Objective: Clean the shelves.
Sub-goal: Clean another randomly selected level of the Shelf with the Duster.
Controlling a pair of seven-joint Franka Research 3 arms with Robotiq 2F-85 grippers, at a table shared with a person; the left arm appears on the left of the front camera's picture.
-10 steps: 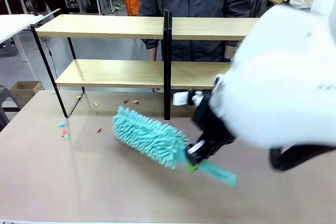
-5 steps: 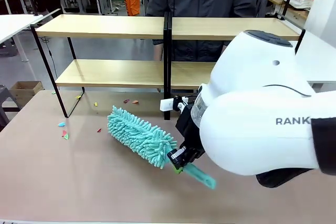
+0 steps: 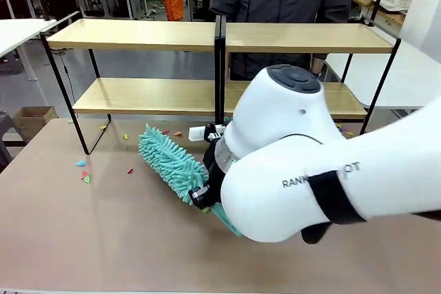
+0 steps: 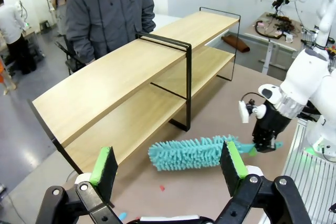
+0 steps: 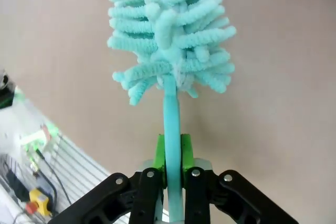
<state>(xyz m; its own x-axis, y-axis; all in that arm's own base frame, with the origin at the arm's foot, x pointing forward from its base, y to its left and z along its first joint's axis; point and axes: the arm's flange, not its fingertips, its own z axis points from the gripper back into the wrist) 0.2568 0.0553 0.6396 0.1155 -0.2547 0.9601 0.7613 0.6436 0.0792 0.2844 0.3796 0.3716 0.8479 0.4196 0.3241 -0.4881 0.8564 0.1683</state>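
since the earlier frame the right arm has swung across toward the shelves' middle post, and the teal duster has gone with it, its fluffy head now closer to the lower board.

front view: the shelves (image 3: pixel 172 36) span the far half of the desk (image 3: pixel 69 239), two light-wood boards in thin black frames, joined at a black middle post. the duster (image 3: pixel 169 160) lies just in front of that post, its long axis slanting from the handle near the robot up toward the lower board; its head appears to sit just short of the board's front edge. small coloured scraps (image 3: pixel 84 175) lie on the desk left of the post. a person stands behind the shelves.

left wrist view: the left gripper (image 4: pixel 168 163) hangs well back from the shelves, fingers (image 4: pixel 104 165) wide apart with nothing between them. the right gripper (image 4: pixel 262 142) is far nearer to the duster and the middle post, so the wiping looks to be its job.

right wrist view: the right gripper's green pads are clamped on the duster's thin handle, which runs straight out along the fingers to the head. the desk below is bare, and there seems to be room to push forward onto the lower board.
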